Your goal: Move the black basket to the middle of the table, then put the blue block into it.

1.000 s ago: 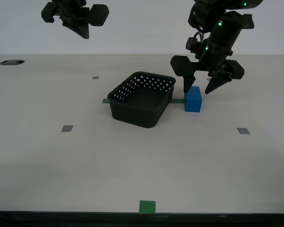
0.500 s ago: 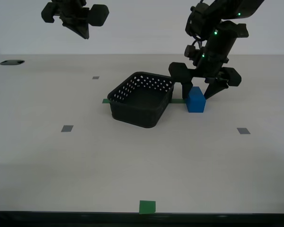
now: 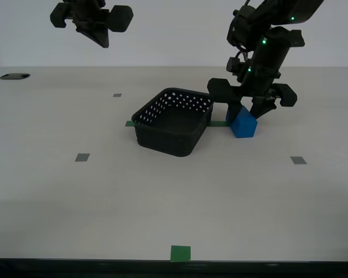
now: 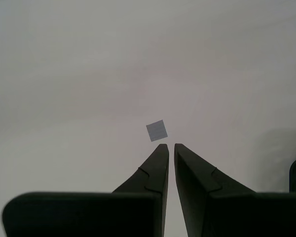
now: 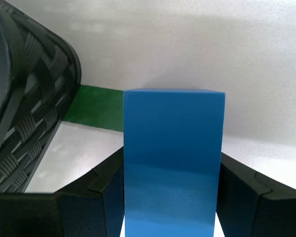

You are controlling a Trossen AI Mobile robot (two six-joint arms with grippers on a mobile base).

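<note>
The black basket [image 3: 162, 141] stands on the table [image 3: 220, 197] near its middle, over the green tape strip [image 3: 129, 123]. The blue block [image 3: 242, 125] is just beside the basket toward the exterior view's right, tilted. My first gripper [image 3: 243, 117] is shut on the blue block; in the first wrist view the block [image 5: 172, 148] fills the gap between both fingers of my first gripper [image 5: 172, 170], with the basket's wall [image 5: 24, 98] close beside it. My second gripper [image 3: 102, 39] hangs high at the exterior view's upper left, shut [image 4: 167, 146] and empty.
A green square [image 3: 180, 253] marks the table's near edge. Small grey squares [image 3: 82, 157] [image 3: 298, 160] [image 3: 117, 95] lie around the basket. One grey square [image 4: 157, 130] sits below my second gripper. Dark holes [image 3: 14, 76] are at the table's far corners.
My first gripper came down around the blue block and closed on it. The block shifted slightly toward the exterior view's right and now tilts. My second gripper has not moved.
</note>
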